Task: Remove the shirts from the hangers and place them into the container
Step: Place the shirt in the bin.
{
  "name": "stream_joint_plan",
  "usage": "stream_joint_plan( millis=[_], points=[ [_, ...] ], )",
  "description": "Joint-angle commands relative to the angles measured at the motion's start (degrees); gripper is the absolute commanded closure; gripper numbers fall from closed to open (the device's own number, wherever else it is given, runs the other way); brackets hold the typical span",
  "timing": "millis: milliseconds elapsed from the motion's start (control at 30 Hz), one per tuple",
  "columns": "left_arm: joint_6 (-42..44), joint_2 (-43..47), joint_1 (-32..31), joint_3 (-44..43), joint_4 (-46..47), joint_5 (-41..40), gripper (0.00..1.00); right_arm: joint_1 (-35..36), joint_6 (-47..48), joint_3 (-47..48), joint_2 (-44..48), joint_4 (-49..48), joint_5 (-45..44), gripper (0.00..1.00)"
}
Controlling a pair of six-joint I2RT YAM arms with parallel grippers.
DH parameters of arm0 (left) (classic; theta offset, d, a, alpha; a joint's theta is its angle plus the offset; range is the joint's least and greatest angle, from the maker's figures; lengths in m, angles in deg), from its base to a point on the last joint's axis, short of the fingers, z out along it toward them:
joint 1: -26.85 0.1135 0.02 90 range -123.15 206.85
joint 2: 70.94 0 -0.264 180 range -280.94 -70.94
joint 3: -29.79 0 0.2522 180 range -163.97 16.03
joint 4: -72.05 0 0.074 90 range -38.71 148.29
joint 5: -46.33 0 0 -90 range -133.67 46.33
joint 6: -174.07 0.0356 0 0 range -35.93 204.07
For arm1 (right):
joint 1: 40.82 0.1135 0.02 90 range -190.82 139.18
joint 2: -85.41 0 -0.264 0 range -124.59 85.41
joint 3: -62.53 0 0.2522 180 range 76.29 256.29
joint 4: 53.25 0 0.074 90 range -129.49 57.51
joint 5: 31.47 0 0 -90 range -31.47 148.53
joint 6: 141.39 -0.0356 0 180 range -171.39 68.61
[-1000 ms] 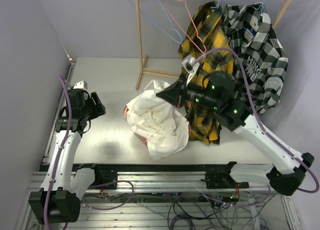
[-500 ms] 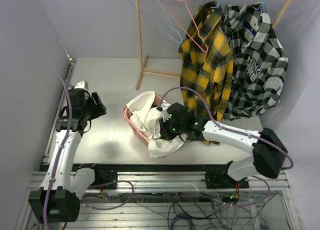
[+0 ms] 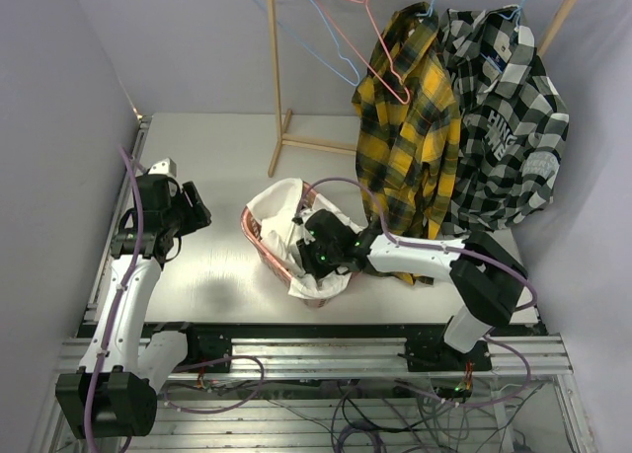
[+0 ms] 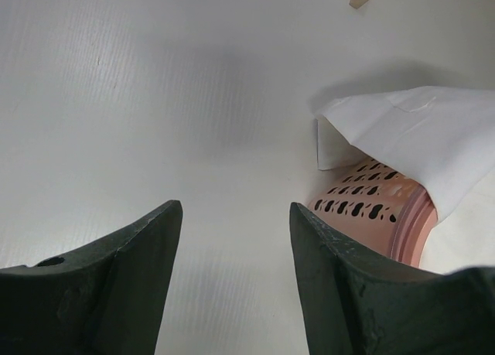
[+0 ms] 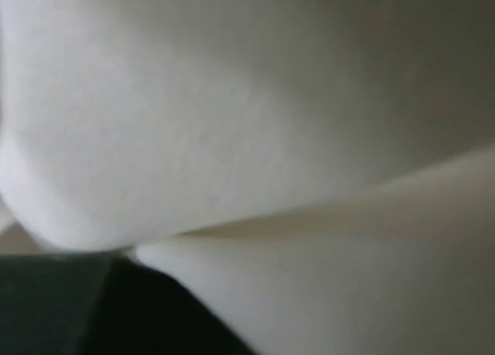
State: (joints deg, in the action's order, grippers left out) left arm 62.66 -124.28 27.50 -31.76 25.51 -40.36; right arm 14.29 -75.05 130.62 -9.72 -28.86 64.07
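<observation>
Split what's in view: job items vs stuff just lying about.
Job:
- white shirt, draped over the pink basket
- yellow plaid shirt and checked shirt, both hanging on the rack
- empty blue hanger, pink-red hanger
- right claw, down in the white shirt

Just there:
- wooden rack
- table
- left claw, open over bare table

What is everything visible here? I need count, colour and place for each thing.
white shirt: one, white, heaped in the basket
basket: one, salmon pink, mid-table
plaid shirt: one, yellow-black, hanging on the rack
checked shirt: one, black-white, hanging beside it
empty hangers: two, light blue and pink, on the rack
rack: one, wooden, table's far side
table: one, white
left gripper: open, above the table
right gripper: slightly open, down in the white shirt
</observation>
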Motion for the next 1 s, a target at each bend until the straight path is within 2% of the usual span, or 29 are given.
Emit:
stream_joint_plan(
  millis=[0, 133, 367, 600, 767, 833, 900, 967],
  points=[
    [0.6, -0.1, -0.5, 0.6, 0.8, 1.7, 0.31, 1.2, 0.1, 0.6, -0.7, 5.7, -5.3, 0.76],
    [0.6, -0.1, -0.5, 0.6, 0.7, 1.6, 0.31, 2.0, 0.6, 5.4, 4.3, 9.3, -6.9, 0.59],
    [0.6, 0.0, -0.5, 0.7, 0.6, 1.5, 0.31, 2.4, 2.1, 15.8, 9.5, 16.8, -8.5, 0.56],
    [0.6, 0.3, -0.5, 0.6, 0.7, 1.5, 0.31, 2.4, 3.9, 23.2, 11.1, 23.1, -16.5, 0.52],
    [0.6, 0.3, -0.5, 0.6, 0.7, 1.7, 0.31, 1.8, 5.0, 25.6, 11.8, 19.3, -20.5, 0.27],
    [0.6, 0.4, -0.5, 0.7, 0.7, 1.6, 0.31, -0.2, 4.8, 25.8, 10.9, 16.5, -19.3, 0.19],
    [0.5, 0.5, -0.5, 0.6, 0.7, 1.5, 0.31, -4.0, 3.8, 26.4, 9.1, 13.9, -13.4, 0.20],
    [0.4, 0.5, -0.6, 0.6, 0.7, 1.4, 0.31, -7.5, 2.5, 26.8, 7.1, 10.9, -6.9, 0.26]
  ],
)
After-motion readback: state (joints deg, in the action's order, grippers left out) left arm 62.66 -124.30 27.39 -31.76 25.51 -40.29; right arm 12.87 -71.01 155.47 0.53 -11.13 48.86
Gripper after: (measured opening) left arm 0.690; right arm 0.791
